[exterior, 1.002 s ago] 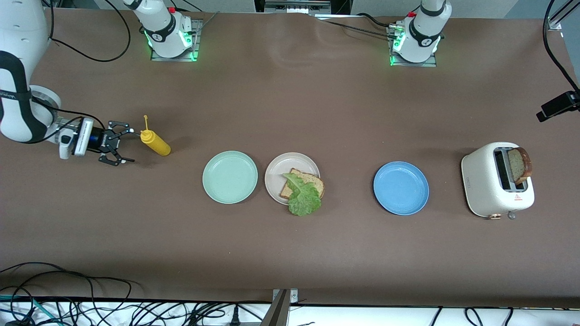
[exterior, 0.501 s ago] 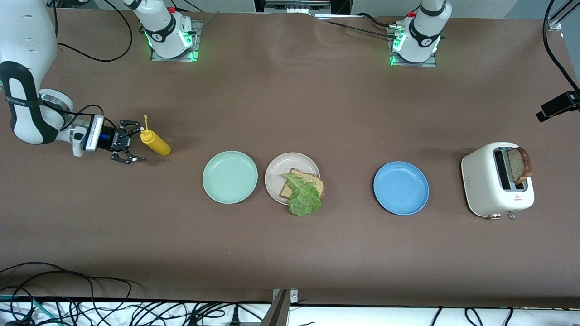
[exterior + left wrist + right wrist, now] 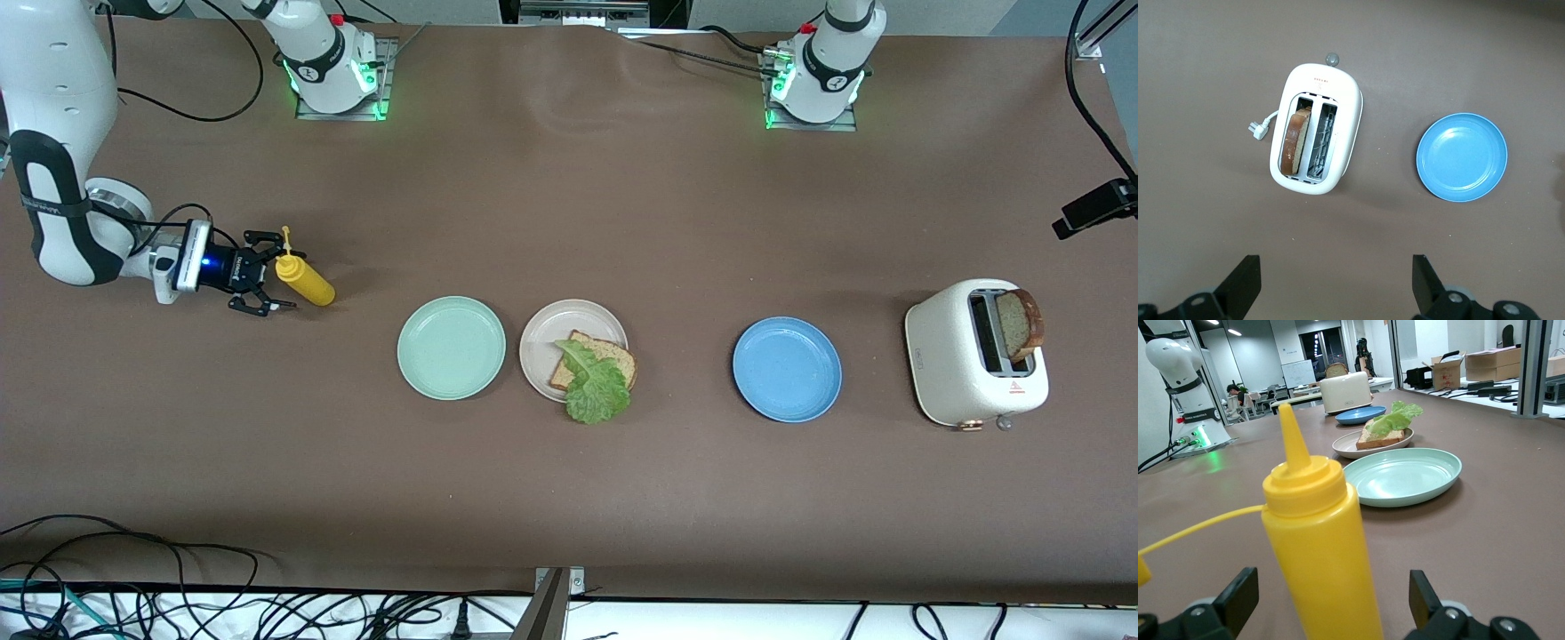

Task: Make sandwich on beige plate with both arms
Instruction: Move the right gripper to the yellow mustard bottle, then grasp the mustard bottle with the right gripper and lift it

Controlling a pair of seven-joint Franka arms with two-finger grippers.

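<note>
Right now the right hand (image 3: 263,284), spread wide, straddles the mustard bottle (image 3: 305,281), so sauce looks next; it must close. Near the bottle, the beige plate (image 3: 544,333) holds bread (image 3: 613,356) and lettuce (image 3: 596,387). The left hand (image 3: 1335,283), also spread, waits above the toaster (image 3: 1317,128).

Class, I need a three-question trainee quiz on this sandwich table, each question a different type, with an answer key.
1. True or false: the right gripper is shut on the yellow mustard bottle.
2. Which plate holds the bread slice with the lettuce leaf? A mint-green plate B beige plate C blue plate
3. Fill in: the second bread slice stands in the ____.

Key: 1 false, its open fingers flank the bottle; 2 B; 3 toaster.
</note>
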